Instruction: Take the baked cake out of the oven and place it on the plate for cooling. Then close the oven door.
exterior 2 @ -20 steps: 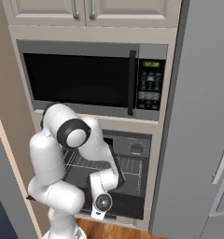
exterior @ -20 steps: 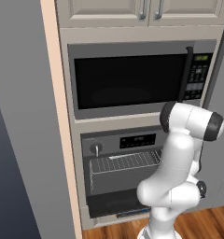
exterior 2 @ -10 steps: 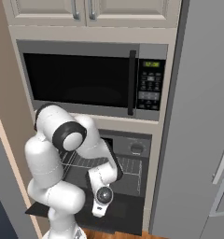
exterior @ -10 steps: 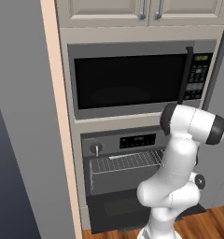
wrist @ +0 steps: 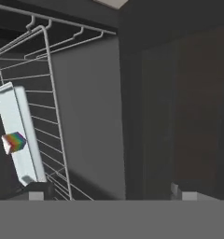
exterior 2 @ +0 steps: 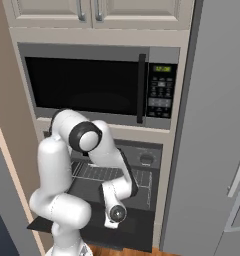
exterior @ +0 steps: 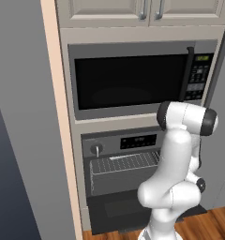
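The oven stands open below the microwave. Its door is folded down flat. My arm reaches over that door toward the cavity. In the hand view, rolled on its side, the wire rack runs down the left. On it lies a white tray with a small rainbow-coloured cake. My gripper is open and holds nothing. The cake lies off to the side of the left fingertip. The plate is out of view.
A black-windowed microwave with a vertical handle sits right above the oven, under cream cabinets. A tall grey panel stands to the left and a grey fridge to the right. The lowered door juts out over the wood floor.
The oven door has swung from partly lowered to flat open. My arm's elbow has shifted slightly, and the jaws have stayed wide.
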